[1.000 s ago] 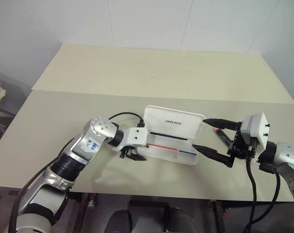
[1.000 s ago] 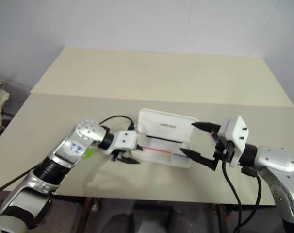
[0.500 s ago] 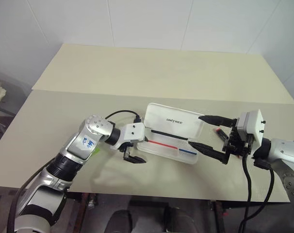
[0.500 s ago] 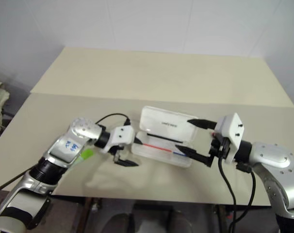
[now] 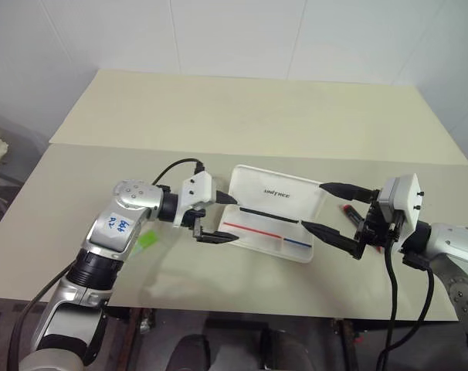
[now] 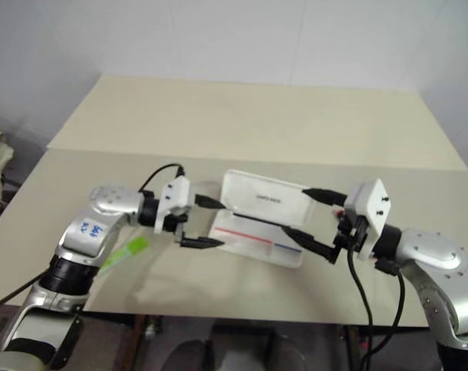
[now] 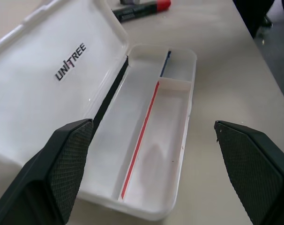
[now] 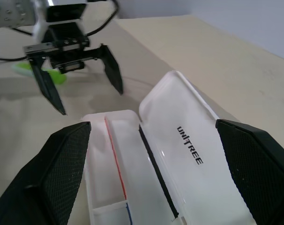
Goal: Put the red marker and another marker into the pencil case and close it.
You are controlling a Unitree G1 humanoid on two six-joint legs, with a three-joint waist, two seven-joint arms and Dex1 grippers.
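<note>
Beige tabletop under white walls carries the whole scene. Left gripper hangs with its fingers spread wide and empty at the left end of the pencil case, which lies with its lid swung back and its tray bare. Right gripper, also spread and empty, flanks the case's right end. Red marker lies on the table just beyond that end; the lime-green marker rests under the left forearm.

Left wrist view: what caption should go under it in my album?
Open left claw hovers over the empty, open pencil case, red marker lying on the table beyond it.
</note>
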